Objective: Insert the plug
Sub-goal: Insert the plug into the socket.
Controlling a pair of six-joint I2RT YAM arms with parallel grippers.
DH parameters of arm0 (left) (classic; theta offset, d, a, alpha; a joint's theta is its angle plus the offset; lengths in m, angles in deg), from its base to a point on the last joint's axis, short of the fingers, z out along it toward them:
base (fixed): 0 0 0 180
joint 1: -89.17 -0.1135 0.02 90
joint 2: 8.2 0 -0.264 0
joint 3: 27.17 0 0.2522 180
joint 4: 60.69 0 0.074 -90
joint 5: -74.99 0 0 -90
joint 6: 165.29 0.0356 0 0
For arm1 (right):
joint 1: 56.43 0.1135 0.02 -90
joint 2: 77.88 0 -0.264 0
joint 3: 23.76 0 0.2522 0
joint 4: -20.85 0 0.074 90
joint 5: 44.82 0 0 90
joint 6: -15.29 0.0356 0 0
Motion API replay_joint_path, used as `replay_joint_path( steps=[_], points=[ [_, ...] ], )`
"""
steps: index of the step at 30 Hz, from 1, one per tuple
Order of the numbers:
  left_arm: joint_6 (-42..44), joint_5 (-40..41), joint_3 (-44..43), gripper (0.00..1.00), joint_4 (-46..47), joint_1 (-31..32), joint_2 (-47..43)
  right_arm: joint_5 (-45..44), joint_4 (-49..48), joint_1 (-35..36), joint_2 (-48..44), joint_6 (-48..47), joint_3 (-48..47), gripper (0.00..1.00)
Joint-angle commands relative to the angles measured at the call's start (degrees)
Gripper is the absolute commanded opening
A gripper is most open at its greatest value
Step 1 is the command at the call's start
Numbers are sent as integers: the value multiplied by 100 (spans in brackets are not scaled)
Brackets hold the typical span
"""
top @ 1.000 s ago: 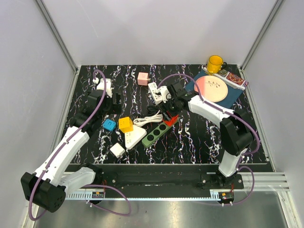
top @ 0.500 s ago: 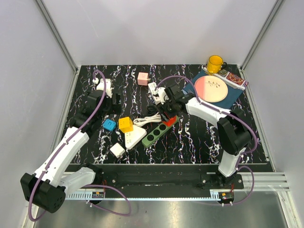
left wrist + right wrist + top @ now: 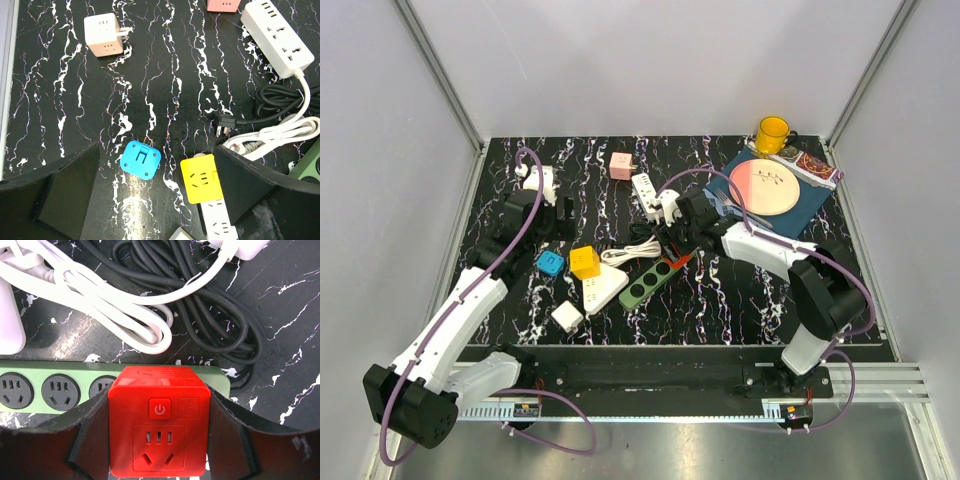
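Note:
My right gripper [image 3: 159, 440] is shut on a red cube plug [image 3: 159, 432], one finger on each side of it. The cube hangs over the right end of the green power strip [image 3: 50, 390], hiding its last socket. From above, the red cube [image 3: 685, 258] shows just under the right gripper [image 3: 677, 247], at the far end of the green strip [image 3: 650, 282]. My left gripper [image 3: 155, 200] is open and holds nothing, above a blue plug [image 3: 140, 159] and a yellow cube [image 3: 201, 178].
Coiled black cable [image 3: 210, 315] and white cable [image 3: 110, 305] lie just beyond the green strip. A white power strip [image 3: 645, 190], a pink cube [image 3: 621, 165] and a white cube [image 3: 542, 180] lie further back. A yellow mug [image 3: 772, 133] and a plate [image 3: 763, 186] stand at the back right.
The right gripper has shifted slightly with the red cube, first away, then back toward the green strip's end, while its forearm swung lower. The left arm has not moved.

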Motion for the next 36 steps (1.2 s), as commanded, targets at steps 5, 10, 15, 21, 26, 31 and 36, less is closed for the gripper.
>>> replay_joint_path(
  steps=[5,10,15,21,26,31,36],
  points=[
    [72,168,29,99,208,17,-133,163,588,93,175,244,497,0],
    [81,221,82,99,244,17,-124,31,543,93,62,235,576,0],
    [98,265,91,99,261,17,-98,189,788,101,-228,437,296,34],
    [98,256,99,99,261,17,-36,75,1403,93,-299,639,-679,82],
    [116,230,108,99,270,17,-19,-21,1879,93,-246,745,-1462,91],
    [125,177,100,99,279,17,-19,-179,2432,93,-62,693,-1805,91],
    [125,116,100,99,288,17,-19,-162,2907,101,149,692,-1946,90]
  ],
)
